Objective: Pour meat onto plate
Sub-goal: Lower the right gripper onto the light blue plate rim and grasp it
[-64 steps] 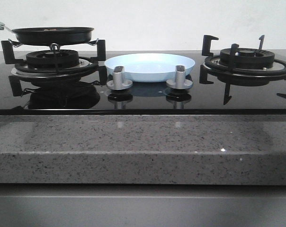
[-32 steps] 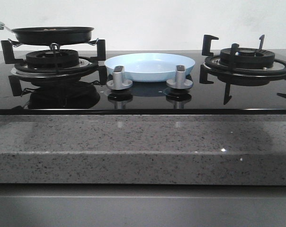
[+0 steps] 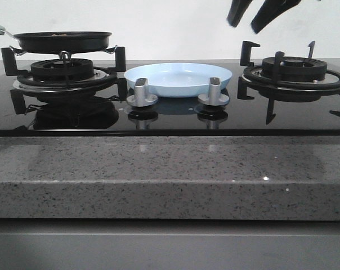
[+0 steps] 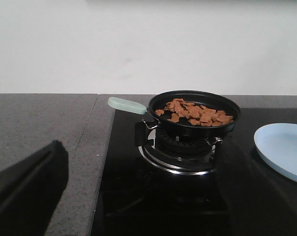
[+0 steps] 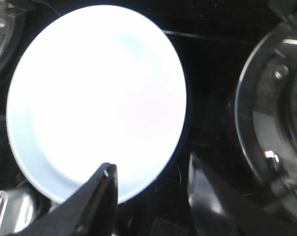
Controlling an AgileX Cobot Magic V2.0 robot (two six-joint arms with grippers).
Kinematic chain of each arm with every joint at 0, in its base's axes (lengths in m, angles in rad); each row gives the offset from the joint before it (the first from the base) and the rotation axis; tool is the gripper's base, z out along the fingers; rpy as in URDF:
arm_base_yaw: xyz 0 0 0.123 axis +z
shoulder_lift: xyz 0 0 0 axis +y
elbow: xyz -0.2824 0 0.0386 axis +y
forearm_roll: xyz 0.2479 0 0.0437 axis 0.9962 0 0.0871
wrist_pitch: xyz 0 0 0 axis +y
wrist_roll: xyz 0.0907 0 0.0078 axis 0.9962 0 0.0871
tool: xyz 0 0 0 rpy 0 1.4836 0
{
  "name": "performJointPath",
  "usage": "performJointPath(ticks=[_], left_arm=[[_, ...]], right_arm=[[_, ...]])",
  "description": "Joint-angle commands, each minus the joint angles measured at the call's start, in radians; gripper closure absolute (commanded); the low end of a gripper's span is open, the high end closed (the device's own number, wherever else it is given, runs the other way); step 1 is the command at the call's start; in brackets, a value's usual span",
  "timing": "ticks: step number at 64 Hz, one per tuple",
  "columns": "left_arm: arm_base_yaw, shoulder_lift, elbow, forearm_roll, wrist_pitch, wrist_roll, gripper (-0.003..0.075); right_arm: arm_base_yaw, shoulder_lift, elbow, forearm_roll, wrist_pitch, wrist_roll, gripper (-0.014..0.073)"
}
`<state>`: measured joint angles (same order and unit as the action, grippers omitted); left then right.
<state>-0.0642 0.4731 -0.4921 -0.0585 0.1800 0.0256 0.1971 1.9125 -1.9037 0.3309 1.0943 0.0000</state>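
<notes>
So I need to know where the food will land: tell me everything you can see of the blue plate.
The plate is round, shallow and pale blue, with a low raised rim and a smooth, glossy look. It is empty and lies flat on the black glass stovetop, between the two burners and behind the two silver knobs. Nothing touches it. The right gripper hovers open above its edge.

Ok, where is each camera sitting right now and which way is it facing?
Front view: low at the counter's edge, facing the wall across the stove; pan on the left burner, plate in the middle, right gripper open at the top.
Left wrist view: off to the stove's side, looking level at the pan holding the meat; dark fingers in the foreground.
Right wrist view: above, looking down on the plate; right gripper open.
All three views show the plate.
</notes>
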Motion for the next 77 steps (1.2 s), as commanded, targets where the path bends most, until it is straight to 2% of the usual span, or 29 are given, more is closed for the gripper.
performJointPath(ticks=[1,22,48,52,60,65,68,77], left_arm=[[0.002,0.008,-0.036,-0.003,-0.086,-0.004,0.0122],[0.002,0.008,-0.036,-0.003,-0.086,-0.004,0.0122],[0.002,0.008,-0.036,-0.003,-0.086,-0.004,0.0122],[0.002,0.008,-0.036,-0.003,-0.086,-0.004,0.0122],[0.002,0.008,-0.036,-0.003,-0.086,-0.004,0.0122],[0.002,0.008,-0.036,-0.003,-0.086,-0.004,0.0122],[0.002,0.008,-0.036,-0.003,-0.086,-0.004,0.0122],[0.002,0.008,-0.036,-0.003,-0.086,-0.004,0.0123]], right_arm=[[0.0,0.013,-0.1,0.019,0.012,-0.01,0.0234],[0.0,0.198,-0.282,0.016,0.124,-0.063,0.0234],[0.0,0.25,-0.294,0.016,0.132,-0.063,0.0242],[0.0,0.25,-0.294,0.016,0.132,-0.063,0.0293],[0.0,0.25,-0.294,0.016,0.132,-0.063,0.0521],[0.0,0.25,-0.299,0.016,0.133,-0.063,0.0633],[-0.001,0.25,-0.306,0.016,0.139,-0.063,0.0666],[-0.003,0.25,-0.343,0.016,0.174,-0.062,0.066]])
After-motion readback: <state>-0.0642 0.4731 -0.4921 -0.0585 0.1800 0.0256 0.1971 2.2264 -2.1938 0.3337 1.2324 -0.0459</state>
